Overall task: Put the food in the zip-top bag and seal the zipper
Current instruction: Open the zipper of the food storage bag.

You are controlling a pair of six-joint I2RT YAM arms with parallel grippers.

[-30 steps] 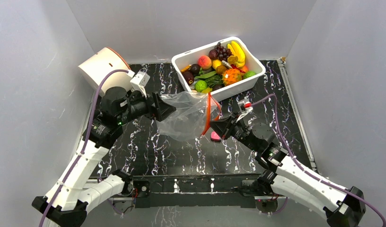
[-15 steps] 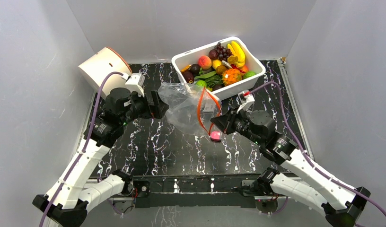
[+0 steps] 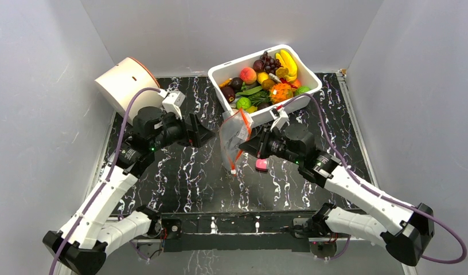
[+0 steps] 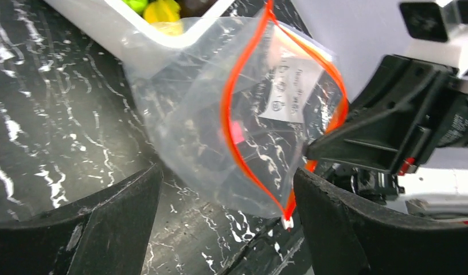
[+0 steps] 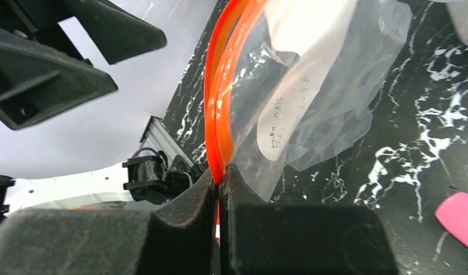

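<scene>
The clear zip-top bag [image 3: 234, 139] hangs empty from my right gripper [image 3: 244, 148], which is shut on its red-orange zipper [image 5: 216, 103]. In the left wrist view the bag [image 4: 191, 109] faces me with its mouth partly open and the zipper [image 4: 226, 120] forming a loop. My left gripper [image 3: 206, 133] is open and empty, just left of the bag and apart from it. The food lies in the white bin [image 3: 309, 93]: orange pineapple [image 3: 281, 92], banana bunch [image 3: 288, 62], dark purple fruit [image 3: 236, 83], and a yellow fruit [image 4: 160, 10].
A small pink block [image 3: 261, 165] lies on the black marbled table under my right gripper, also in the right wrist view [image 5: 458, 212]. A white cylinder [image 3: 124, 85] sits tilted at the back left. Grey walls enclose the table.
My left gripper has opened a little wider. My right gripper has carried the bag left, and it now hangs folded narrow instead of spread wide.
</scene>
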